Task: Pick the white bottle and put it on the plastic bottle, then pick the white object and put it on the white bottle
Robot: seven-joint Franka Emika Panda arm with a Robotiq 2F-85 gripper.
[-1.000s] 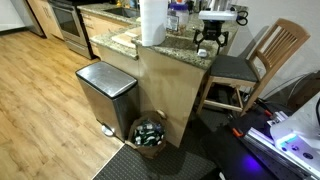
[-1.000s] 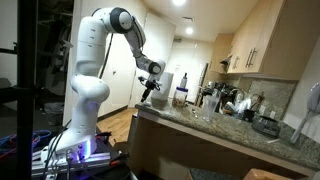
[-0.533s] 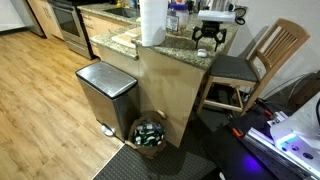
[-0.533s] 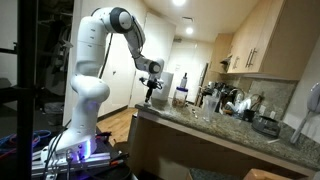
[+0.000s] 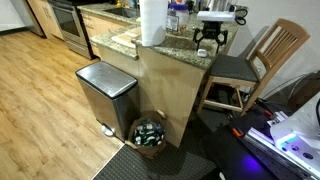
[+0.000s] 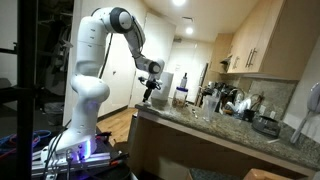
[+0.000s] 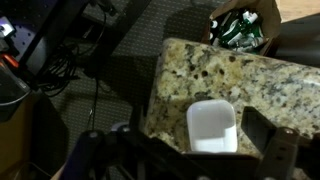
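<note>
A kitchen with a wood floor. The speckled granite counter [image 7: 195,70] ends above a steel trash can [image 5: 106,90] and a bin of green containers [image 5: 150,132] — their labels are too small to read. The gripper [image 5: 210,42] hangs over the counter's end, its fingers [image 7: 268,142] spread wide and released. The white object [image 7: 212,127] lies on the granite beneath, between them. A paper towel roll [image 5: 152,20] stands near.

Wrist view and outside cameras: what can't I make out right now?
- Gripper: wrist view, dark, blurred, cut by bottom edge; but plainly open.
- White container: wrist view, lower edge behind the gripper; its kind unclear.
- Bottles: in an exterior view, too small to tell apart.
- Small white cap: wrist view, top, on the green containers; seen only very small.
</note>
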